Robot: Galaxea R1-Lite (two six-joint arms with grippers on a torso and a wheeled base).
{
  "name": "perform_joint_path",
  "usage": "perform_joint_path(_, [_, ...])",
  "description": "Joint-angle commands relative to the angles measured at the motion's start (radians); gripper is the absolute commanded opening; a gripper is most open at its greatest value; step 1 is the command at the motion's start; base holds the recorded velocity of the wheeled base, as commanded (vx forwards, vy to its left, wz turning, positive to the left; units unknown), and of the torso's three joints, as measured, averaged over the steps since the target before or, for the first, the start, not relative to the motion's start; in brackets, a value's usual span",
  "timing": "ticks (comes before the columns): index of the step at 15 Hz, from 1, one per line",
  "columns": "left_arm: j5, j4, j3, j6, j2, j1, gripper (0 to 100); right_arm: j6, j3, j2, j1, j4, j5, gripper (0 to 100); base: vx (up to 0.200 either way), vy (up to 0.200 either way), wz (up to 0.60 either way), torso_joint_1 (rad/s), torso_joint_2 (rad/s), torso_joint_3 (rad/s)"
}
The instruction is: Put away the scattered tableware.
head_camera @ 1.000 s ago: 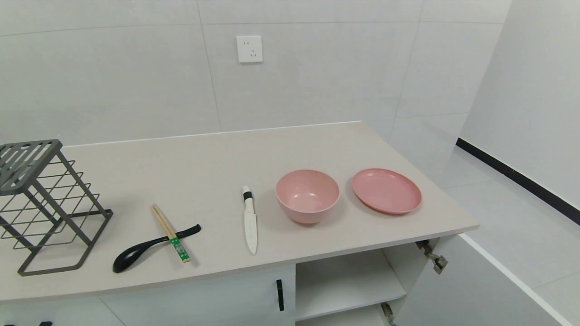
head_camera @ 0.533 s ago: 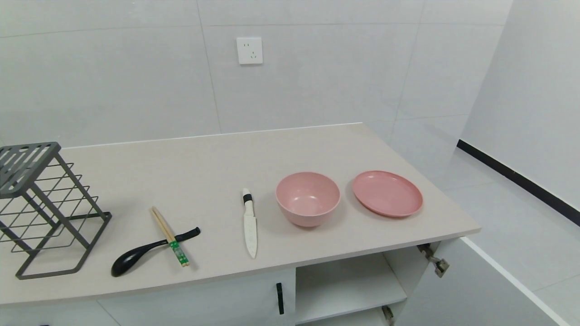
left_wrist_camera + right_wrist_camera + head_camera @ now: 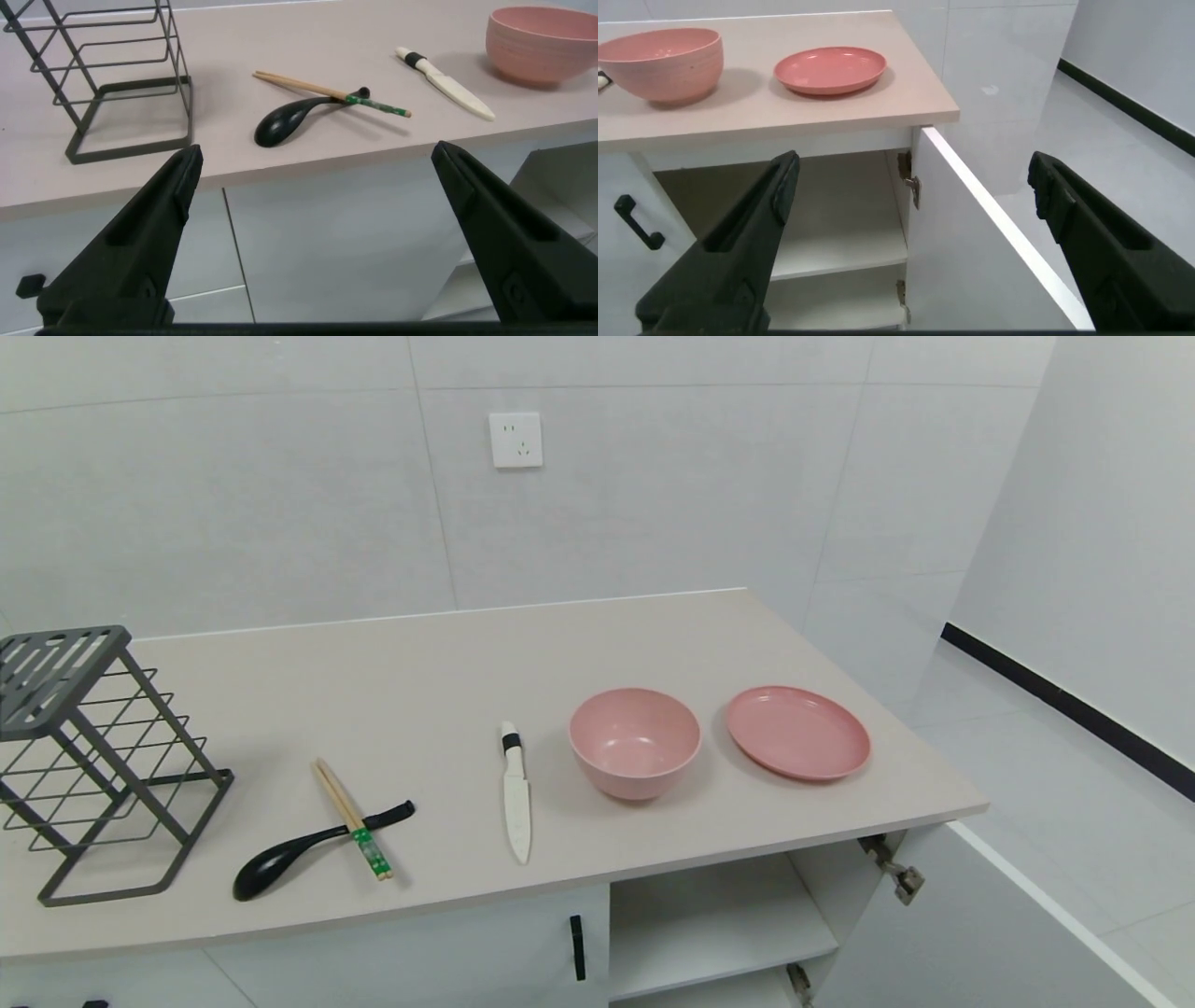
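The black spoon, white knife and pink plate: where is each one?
Black long-handled spoon (image 3: 266, 871): head view, on its bowl.
White knife with black band (image 3: 516, 812): head view, on its blade.
Round pink plate (image 3: 797, 732): head view, on its bare middle.

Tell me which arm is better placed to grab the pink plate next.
Probably the right. The right gripper, open, faces the pink plate and the open cabinet; the left gripper faces the rack, spoon and chopsticks, far from it.
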State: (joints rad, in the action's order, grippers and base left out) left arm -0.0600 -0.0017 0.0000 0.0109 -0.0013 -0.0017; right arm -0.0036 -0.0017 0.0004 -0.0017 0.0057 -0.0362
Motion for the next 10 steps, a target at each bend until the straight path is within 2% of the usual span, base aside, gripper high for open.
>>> perform_joint_path(1, [0.000, -0.001, 0.000, -0.002, 0.001, 0.000, 100, 0.001, 0.002, 0.000, 0.000, -0.003, -0.002, 100, 0.000, 0.000, 0.00, 0.000, 0.00, 0.000])
perform_joint_path(4, [0.000, 0.000, 0.000, -0.002, 0.001, 0.000, 100, -0.001, -0.018, 0.000, -0.001, -0.158, -0.002, 100, 0.000, 0.000, 0.00, 0.000, 0.00, 0.000])
perform_joint_path(7, [0.002, 0.000, 0.000, 0.000, 0.001, 0.000, 100, -0.001, -0.129, 0.107, 0.008, -0.118, -0.016, 100, 0.000, 0.000, 0.00, 0.000, 0.00, 0.000])
perform_joint_path(10, [0.002, 0.000, 0.000, 0.000, 0.001, 0.000, 100, 0.002, -0.213, 0.282, 0.071, -0.118, -0.047, 100, 0.000, 0.000, 0.00, 0.000, 0.00, 0.000])
